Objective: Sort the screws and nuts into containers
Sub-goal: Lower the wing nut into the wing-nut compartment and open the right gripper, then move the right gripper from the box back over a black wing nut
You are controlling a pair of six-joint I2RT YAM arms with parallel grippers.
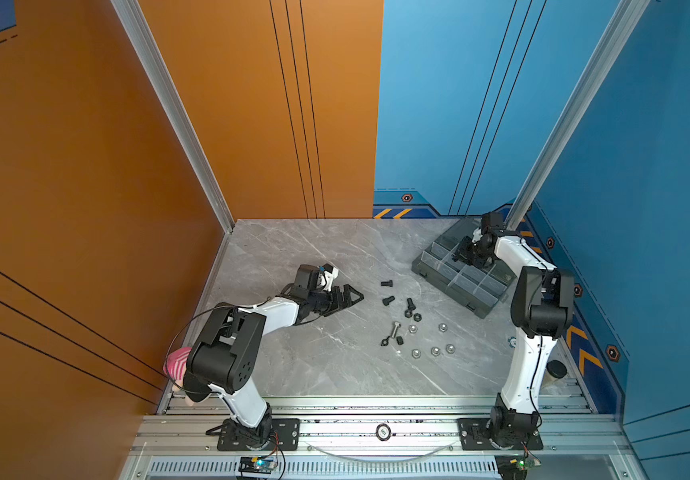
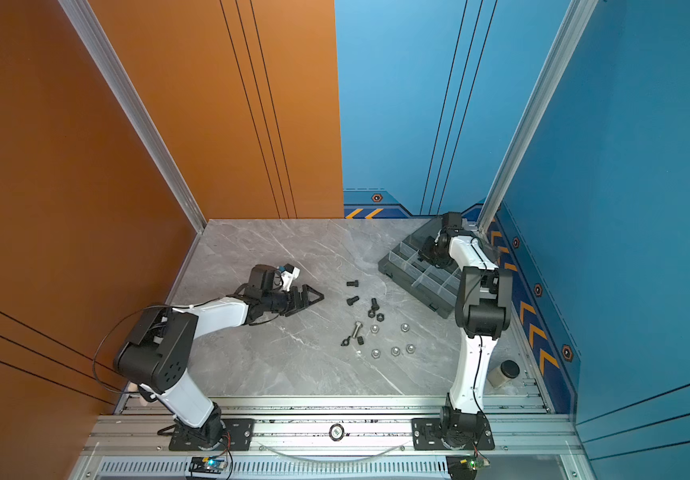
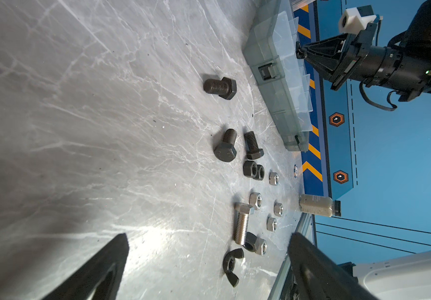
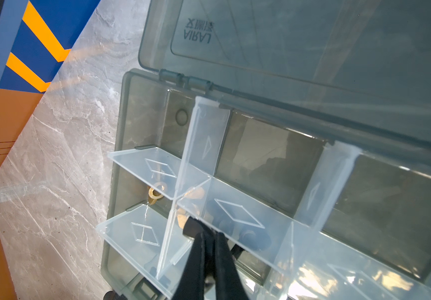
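Observation:
Loose on the marble table, three black screws (image 1: pixel 388 300) lie by two black nuts (image 1: pixel 412 316). Nearer the front are a silver screw (image 1: pixel 395 329), a black winged nut (image 3: pixel 231 265) and several silver nuts (image 1: pixel 435 351). My left gripper (image 1: pixel 357 297) (image 3: pixel 208 234) stands open and empty, just left of this hardware. The grey organiser box (image 1: pixel 447 291) (image 4: pixel 121 130) sits open at the back right. My right gripper (image 1: pixel 461 251) (image 4: pixel 204 231) hangs over its containers, jaws nearly together on a small black nut (image 4: pixel 192 228). Brass winged nuts (image 4: pixel 157 193) lie in one compartment.
A small bottle with a black cap (image 1: pixel 555 370) (image 3: pixel 318 205) stands at the table's right edge. A pink striped object (image 1: pixel 177 363) sits behind the left arm's base. An aluminium rail (image 1: pixel 376 405) runs along the front. The box lid (image 4: pixel 287 39) leans back toward the corner post.

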